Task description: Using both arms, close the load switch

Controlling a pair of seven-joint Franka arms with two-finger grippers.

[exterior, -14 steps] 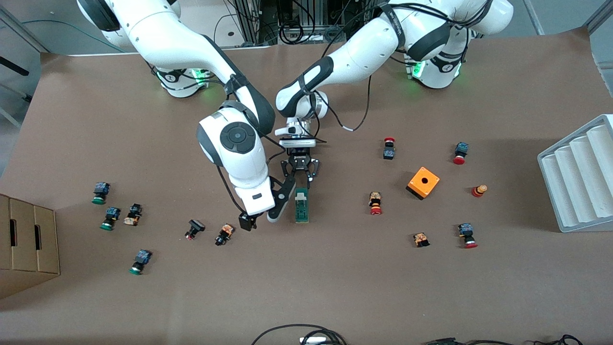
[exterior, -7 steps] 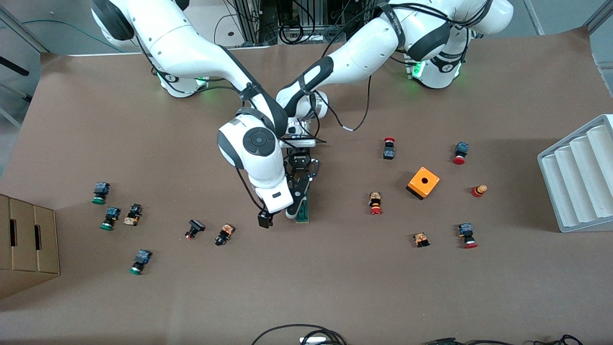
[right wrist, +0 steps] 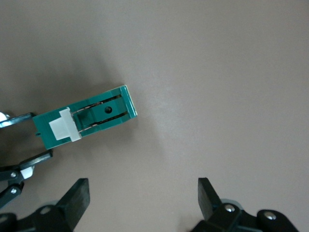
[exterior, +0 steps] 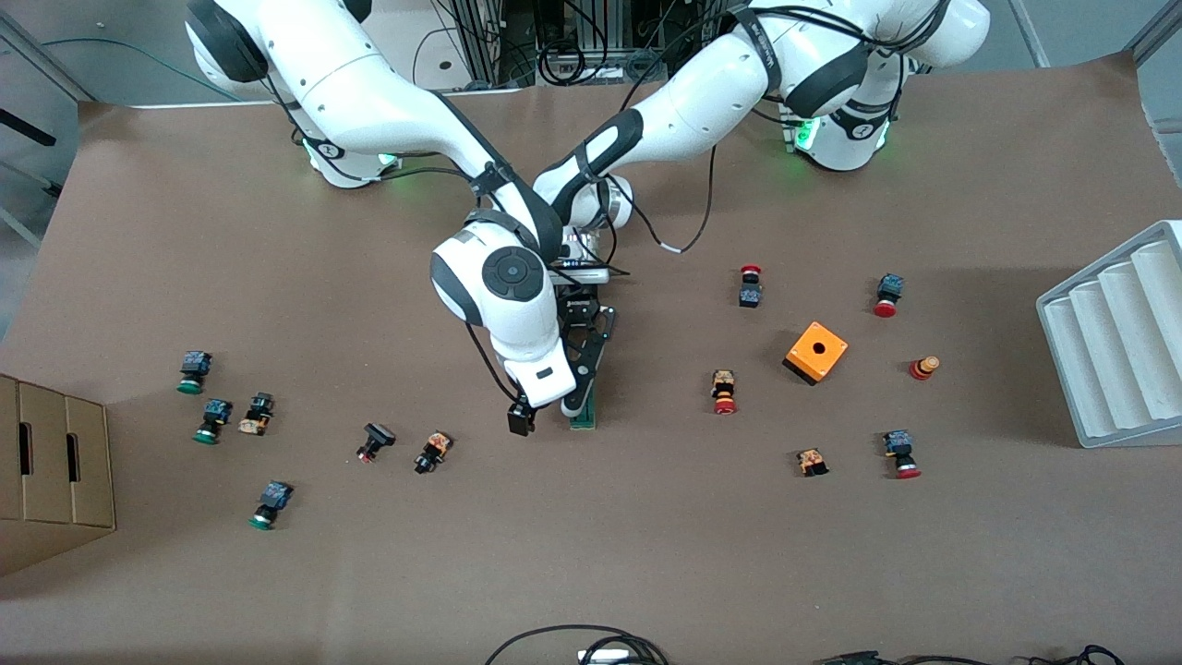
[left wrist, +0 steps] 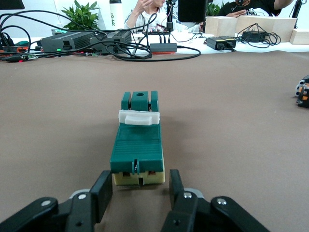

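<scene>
The load switch (exterior: 584, 415) is a narrow green block lying mid-table, mostly covered by my right hand in the front view. In the left wrist view the load switch (left wrist: 138, 140) shows its white slider (left wrist: 139, 117) toward its end away from the fingers. My left gripper (left wrist: 139, 187) is open and low at the table, its fingers (left wrist: 102, 192) flanking the switch's cream end without touching. My left gripper (exterior: 591, 340) sits farther from the front camera than the switch. My right gripper (exterior: 547, 414) is open wide and hovers above the table beside the switch (right wrist: 87, 121), empty (right wrist: 142, 193).
An orange box (exterior: 816, 351) with a hole and several red-capped push-buttons (exterior: 724, 392) lie toward the left arm's end. More push-buttons (exterior: 432, 452) lie toward the right arm's end. A cardboard box (exterior: 46, 471) and a grey ribbed tray (exterior: 1117, 342) stand at the table ends.
My right arm has swung toward the left arm's end, bringing its open gripper up beside the switch. The left gripper and the switch have stayed put.
</scene>
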